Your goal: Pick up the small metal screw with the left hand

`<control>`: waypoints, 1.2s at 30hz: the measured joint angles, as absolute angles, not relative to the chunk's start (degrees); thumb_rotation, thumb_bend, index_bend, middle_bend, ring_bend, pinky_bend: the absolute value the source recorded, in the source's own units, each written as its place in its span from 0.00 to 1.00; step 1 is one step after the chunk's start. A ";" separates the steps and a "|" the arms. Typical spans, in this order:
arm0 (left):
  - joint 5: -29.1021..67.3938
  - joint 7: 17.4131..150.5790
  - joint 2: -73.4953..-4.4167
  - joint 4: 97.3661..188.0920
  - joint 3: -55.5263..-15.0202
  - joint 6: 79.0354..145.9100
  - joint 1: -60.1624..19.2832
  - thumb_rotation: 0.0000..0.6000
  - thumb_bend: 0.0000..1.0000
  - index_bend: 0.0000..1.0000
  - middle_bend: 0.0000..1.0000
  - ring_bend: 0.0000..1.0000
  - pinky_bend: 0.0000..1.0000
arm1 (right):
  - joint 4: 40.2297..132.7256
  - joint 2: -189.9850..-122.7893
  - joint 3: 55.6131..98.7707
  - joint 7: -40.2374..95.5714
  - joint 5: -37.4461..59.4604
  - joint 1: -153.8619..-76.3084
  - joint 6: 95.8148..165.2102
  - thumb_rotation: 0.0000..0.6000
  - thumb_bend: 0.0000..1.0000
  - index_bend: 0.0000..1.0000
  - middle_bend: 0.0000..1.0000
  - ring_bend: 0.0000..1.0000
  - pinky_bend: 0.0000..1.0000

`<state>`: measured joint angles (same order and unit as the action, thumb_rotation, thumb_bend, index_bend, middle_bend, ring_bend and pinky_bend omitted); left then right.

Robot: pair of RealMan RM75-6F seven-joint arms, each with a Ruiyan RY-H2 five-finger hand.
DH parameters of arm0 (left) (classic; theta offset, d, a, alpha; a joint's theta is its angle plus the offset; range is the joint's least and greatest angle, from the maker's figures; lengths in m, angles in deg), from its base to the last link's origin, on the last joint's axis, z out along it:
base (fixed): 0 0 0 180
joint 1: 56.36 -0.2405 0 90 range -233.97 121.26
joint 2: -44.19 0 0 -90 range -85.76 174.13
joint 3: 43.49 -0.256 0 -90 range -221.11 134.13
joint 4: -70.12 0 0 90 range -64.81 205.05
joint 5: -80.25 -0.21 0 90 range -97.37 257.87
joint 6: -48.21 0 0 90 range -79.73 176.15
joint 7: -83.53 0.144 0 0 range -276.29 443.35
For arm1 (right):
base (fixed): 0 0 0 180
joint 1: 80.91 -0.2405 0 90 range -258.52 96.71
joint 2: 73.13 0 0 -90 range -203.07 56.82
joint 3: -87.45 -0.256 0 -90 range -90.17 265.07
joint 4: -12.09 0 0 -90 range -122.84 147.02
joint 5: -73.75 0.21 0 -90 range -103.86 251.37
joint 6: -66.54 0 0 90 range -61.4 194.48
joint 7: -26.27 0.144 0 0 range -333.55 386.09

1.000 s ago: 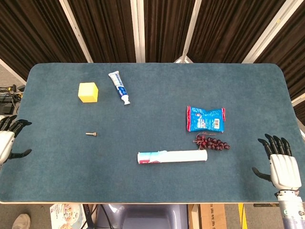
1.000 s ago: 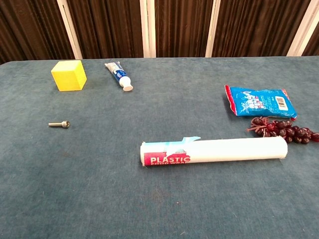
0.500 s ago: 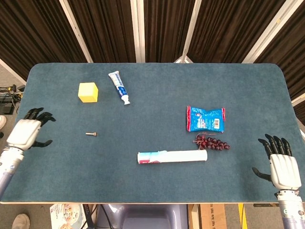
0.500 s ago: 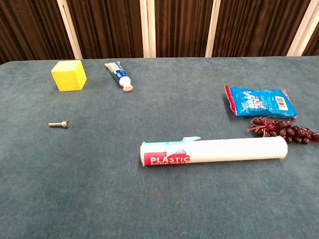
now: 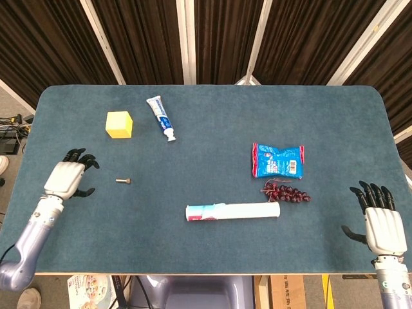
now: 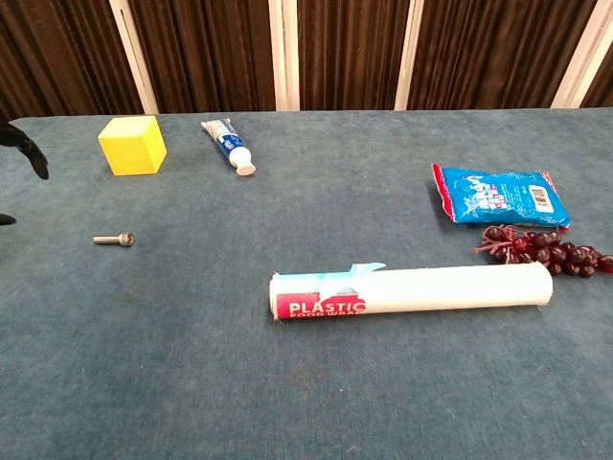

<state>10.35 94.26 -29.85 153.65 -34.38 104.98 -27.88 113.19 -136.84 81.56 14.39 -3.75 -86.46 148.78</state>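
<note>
The left hand (image 5: 67,178), fingers spread (holding nothing), hovers at nine o'clock of the small metal screw (image 5: 123,181), apart.

This looks like a robot test lab rather than a home or a shop. A table (image 5: 212,251) covered in blue-grey felt stands before a wall of dark ribbed panels (image 5: 141,38) split by pale strips. Unrelated odds and ends lie spread out on it like test props: a yellow block (image 5: 119,124), a toothpaste tube (image 5: 161,117), a snack bag (image 5: 277,160), a bunch of grapes (image 5: 286,192) and a roll of plastic wrap (image 5: 233,211). Cables (image 5: 11,129) trail on the bare floor beside the table
</note>
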 measured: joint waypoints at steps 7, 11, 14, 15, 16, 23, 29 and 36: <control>13.58 98.49 -32.75 152.25 -34.04 104.92 -26.51 1.00 0.33 0.38 0.20 0.06 0.05 | 112.96 -137.10 81.48 14.20 -3.43 -86.57 148.65 1.00 0.15 0.21 0.11 0.07 0.00; 14.73 100.06 -34.53 150.93 -34.09 104.91 -25.89 1.00 0.34 0.39 0.21 0.06 0.05 | 112.81 -137.16 81.46 14.16 -3.26 -86.63 148.51 1.00 0.15 0.21 0.11 0.07 0.00; 15.25 100.85 -36.52 149.17 -34.04 104.89 -25.20 1.00 0.35 0.40 0.22 0.06 0.05 | 112.72 -137.24 81.39 14.11 -3.09 -86.68 148.47 1.00 0.15 0.21 0.11 0.07 0.00; 15.32 101.20 -36.99 148.69 -34.05 104.93 -25.00 1.00 0.35 0.40 0.22 0.06 0.05 | 112.69 -137.27 81.38 14.07 -3.01 -86.71 148.41 1.00 0.15 0.21 0.11 0.07 0.00; 15.41 101.83 -37.47 148.26 -34.08 105.00 -24.74 1.00 0.35 0.40 0.22 0.06 0.05 | 112.64 -137.32 81.38 13.99 -2.93 -86.75 148.32 1.00 0.15 0.21 0.11 0.07 0.00; 17.26 105.77 -40.12 146.77 -34.11 105.31 -23.38 1.00 0.36 0.41 0.22 0.06 0.05 | 112.56 -137.37 81.38 14.00 -2.75 -86.84 148.16 1.00 0.15 0.21 0.11 0.07 0.00; 18.11 107.07 -41.44 145.45 -34.22 105.28 -22.77 1.00 0.37 0.42 0.23 0.06 0.05 | 112.51 -137.28 81.31 14.27 -2.59 -86.80 148.18 1.00 0.15 0.21 0.11 0.07 0.00; 17.95 107.51 -43.40 143.87 -34.30 105.74 -22.18 1.00 0.40 0.43 0.23 0.06 0.05 | 112.36 -137.35 81.29 14.25 -2.41 -86.88 148.02 1.00 0.15 0.21 0.11 0.07 0.00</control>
<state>17.95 107.51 -43.40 143.87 -34.30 105.74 -22.18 112.36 -137.35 81.29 14.25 -2.41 -86.88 148.02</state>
